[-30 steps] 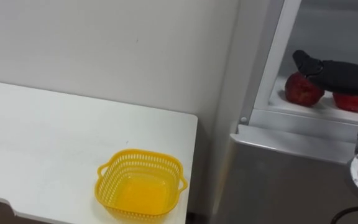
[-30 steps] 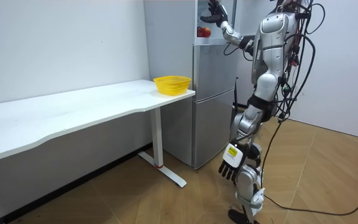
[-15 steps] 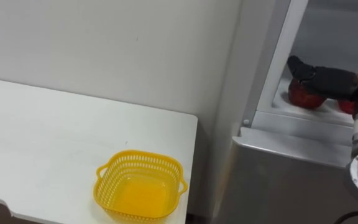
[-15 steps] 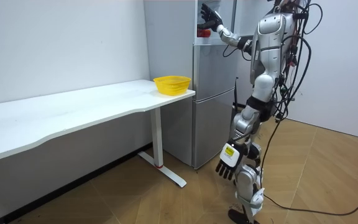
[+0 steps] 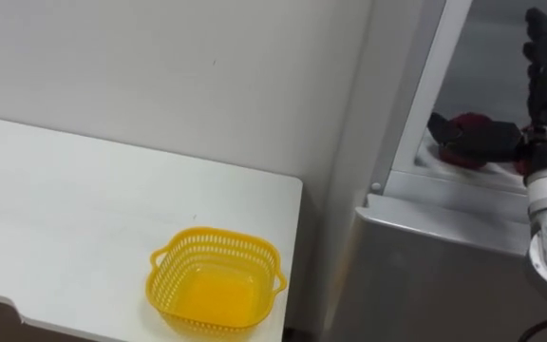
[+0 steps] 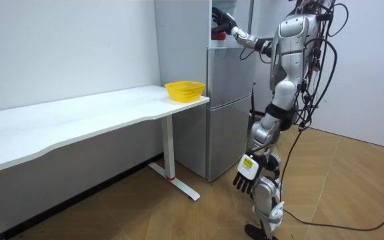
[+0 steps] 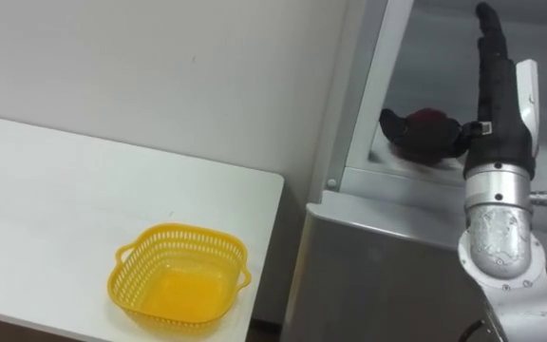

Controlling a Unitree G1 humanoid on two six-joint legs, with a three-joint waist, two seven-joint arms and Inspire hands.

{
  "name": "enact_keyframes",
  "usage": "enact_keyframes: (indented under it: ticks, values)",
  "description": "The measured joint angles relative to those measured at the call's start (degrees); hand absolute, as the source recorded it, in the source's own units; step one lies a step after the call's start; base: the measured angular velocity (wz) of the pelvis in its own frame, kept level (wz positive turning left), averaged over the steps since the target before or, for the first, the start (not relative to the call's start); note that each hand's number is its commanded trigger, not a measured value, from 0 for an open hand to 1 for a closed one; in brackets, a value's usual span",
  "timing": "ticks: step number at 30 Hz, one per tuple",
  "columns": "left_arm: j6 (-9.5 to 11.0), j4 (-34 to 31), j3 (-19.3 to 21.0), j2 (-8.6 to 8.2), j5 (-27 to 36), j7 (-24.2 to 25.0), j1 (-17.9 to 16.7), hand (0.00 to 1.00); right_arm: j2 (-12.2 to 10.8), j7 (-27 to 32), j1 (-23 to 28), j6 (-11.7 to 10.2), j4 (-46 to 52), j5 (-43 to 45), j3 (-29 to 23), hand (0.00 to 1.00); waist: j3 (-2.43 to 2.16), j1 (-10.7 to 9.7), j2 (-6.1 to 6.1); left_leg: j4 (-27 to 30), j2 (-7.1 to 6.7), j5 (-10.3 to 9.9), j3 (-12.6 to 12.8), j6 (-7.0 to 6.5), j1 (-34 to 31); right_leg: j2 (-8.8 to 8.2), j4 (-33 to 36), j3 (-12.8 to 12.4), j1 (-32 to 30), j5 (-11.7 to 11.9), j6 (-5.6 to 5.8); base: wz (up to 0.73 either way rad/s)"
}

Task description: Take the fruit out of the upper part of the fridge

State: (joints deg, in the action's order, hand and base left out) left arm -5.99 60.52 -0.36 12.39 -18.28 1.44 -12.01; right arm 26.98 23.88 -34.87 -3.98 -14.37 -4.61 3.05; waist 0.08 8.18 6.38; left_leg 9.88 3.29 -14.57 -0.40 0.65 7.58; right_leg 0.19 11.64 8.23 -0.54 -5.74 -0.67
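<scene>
Apple point(image 7: 431, 117), dark red, is the thing to fetch, and it lies on the shelf of the open upper fridge compartment, at the far right of the eye views, not yet lifted.

At the left, the white table point(image 5: 65, 209) stands against the wall with its end just beside the fridge. Near that end sits a yellow basket point(image 5: 171, 285), empty and mouth up. It is probably set there so that whatever comes out of the fridge has only a short way to travel.

Next comes the grey fridge point(image 5: 425, 275), its lower door closed. The room view shows the robot standing upright on the wooden floor close in front of it, with one arm raised to shelf height.

Inside the compartment the right hand point(image 7: 499, 112) is up against the apple. Its fingers point(image 7: 490, 57) stand straight and together, pointing upward, while the thumb reaches sideways across the front of the fruit. Nothing is clamped on it yet. This looks like a hand spread wide so the apple can settle against the palm before the fingers fold over it.

A bit of red just left of the wrist may be a second fruit, but I cannot tell.

The left hand point(image 6: 244, 181) hangs low beside the legs with fingers loose and apart, idle.
</scene>
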Motion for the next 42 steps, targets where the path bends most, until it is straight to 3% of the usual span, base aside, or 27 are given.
enact_keyframes:
  ticks: [11, 17, 31, 42]
  values:
    - [-0.14, 0.02, 0.07, 0.3, 0.03, 0.53, -0.08, 0.0, 0.09, -5.25, -0.11, 0.4, -3.14, 0.4, 0.17, 0.0, 0.23, 0.0, 0.7, -0.17, 0.01, 0.01, 0.16, -0.02, -0.08, -0.01, 0.05, 0.0, -0.34, 0.0, 0.01, 0.0]
    - [-1.12, -0.73, 0.33, 0.68, 0.03, 2.09, -0.11, 0.0, 0.36, -9.82, -3.96, 2.43, -10.25, 0.41, 0.15, 0.0, 0.28, -0.18, 0.64, -0.03, 0.02, 0.01, 0.25, -0.02, -0.02, 0.02, 0.0, -0.04, -0.21, 0.01, -0.02, 0.0]
    - [-1.14, -1.12, 1.37, 0.73, 0.05, 3.17, 0.08, 0.0, 0.79, -13.86, -5.84, 2.53, -14.03, -0.87, 0.06, 0.0, 0.24, -0.2, 0.49, 0.09, 0.03, 0.0, 0.12, -0.01, 0.1, 0.04, 0.03, -0.02, 0.08, 0.1, -0.15, 0.0]
    - [-2.3, -1.09, 1.37, 0.68, -0.28, 3.37, 0.06, 0.0, 1.99, -21.18, -6.9, 2.79, -17.72, -0.85, -0.48, 0.0, 0.24, -0.05, 0.47, -0.02, 0.03, -0.01, 0.03, 0.0, 0.24, 0.01, 0.09, 0.14, 0.31, 0.12, -0.18, 0.0]
